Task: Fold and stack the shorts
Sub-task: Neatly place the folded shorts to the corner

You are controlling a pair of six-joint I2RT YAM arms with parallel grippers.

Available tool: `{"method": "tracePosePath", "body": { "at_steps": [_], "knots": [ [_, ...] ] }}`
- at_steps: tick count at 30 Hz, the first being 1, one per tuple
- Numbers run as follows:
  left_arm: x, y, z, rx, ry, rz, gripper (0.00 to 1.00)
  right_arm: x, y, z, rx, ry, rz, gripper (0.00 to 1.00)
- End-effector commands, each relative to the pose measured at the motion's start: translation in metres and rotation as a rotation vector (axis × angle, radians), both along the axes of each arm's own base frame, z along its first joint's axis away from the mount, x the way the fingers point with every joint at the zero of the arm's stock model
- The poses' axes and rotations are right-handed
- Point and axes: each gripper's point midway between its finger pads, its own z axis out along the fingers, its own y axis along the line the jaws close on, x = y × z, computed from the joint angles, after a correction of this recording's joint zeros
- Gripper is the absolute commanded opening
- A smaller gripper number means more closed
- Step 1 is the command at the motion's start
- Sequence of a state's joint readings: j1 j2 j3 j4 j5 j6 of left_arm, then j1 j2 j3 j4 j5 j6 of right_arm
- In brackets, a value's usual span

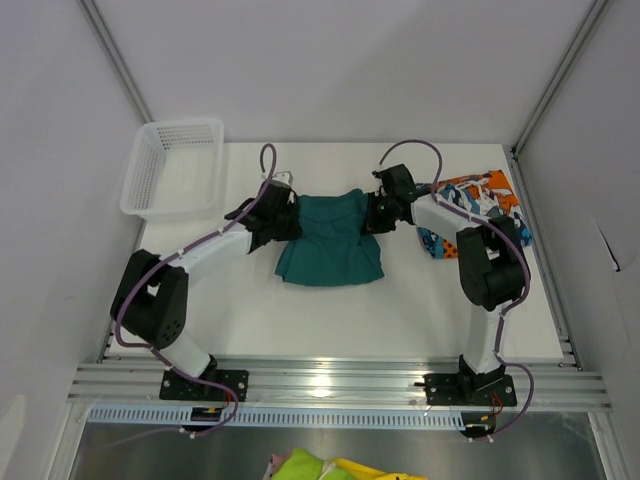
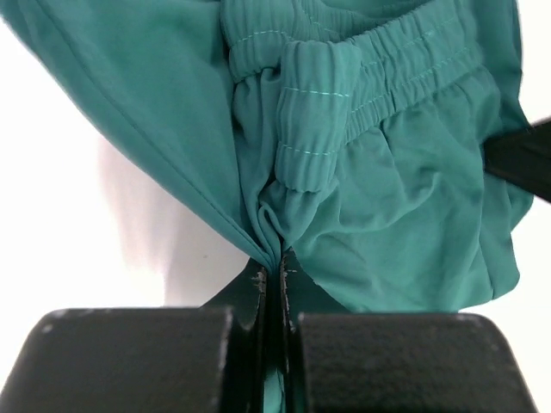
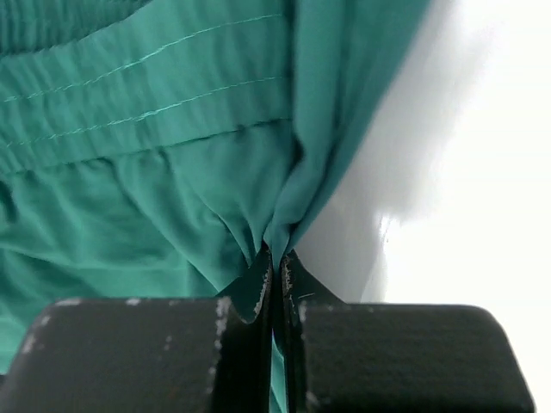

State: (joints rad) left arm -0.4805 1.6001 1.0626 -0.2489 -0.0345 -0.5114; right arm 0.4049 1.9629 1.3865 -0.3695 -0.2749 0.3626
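The plain teal-green shorts (image 1: 330,243) lie in the middle of the white table, waistband toward the back. My left gripper (image 1: 283,222) is shut on their left edge, the fabric pinched between the pads (image 2: 274,268). My right gripper (image 1: 372,215) is shut on their right edge, a fold of cloth caught at the fingertips (image 3: 274,260). In the left wrist view the elastic waistband (image 2: 362,77) is bunched and lifted. The patchwork-print shorts (image 1: 478,200) lie crumpled at the back right, partly behind my right arm.
A white mesh basket (image 1: 175,168) stands at the back left corner, hanging over the table's edge. Grey walls close in both sides. Yellow-green cloth (image 1: 320,468) shows below the front rail.
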Motion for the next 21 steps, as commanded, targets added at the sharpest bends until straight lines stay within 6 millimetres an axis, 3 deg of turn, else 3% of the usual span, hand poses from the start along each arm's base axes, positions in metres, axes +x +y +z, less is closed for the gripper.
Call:
{"method": "tracePosePath", "body": {
  "at_steps": [1,8,10,14,19,21],
  "knots": [
    [0.005,-0.004,0.004,0.048,0.020,0.071,0.00,0.000,0.002,0.046,-0.023,-0.092,0.006,0.00],
    [0.005,-0.034,0.007,0.099,0.020,0.042,0.00,-0.008,0.017,0.078,0.029,-0.139,0.042,0.00],
    [0.004,-0.038,-0.002,0.112,0.044,0.045,0.00,-0.010,0.022,0.089,0.043,-0.154,0.056,0.00],
    [0.007,-0.059,0.006,0.076,0.034,0.034,0.00,-0.013,0.027,0.098,0.019,-0.157,0.071,0.00],
    [0.009,-0.088,0.027,0.026,0.001,0.006,0.00,-0.002,0.002,0.109,-0.002,-0.160,0.019,0.00],
    [0.009,-0.105,0.037,-0.018,-0.020,-0.015,0.00,0.004,-0.021,0.114,-0.015,-0.152,-0.024,0.00]
  ]
}}
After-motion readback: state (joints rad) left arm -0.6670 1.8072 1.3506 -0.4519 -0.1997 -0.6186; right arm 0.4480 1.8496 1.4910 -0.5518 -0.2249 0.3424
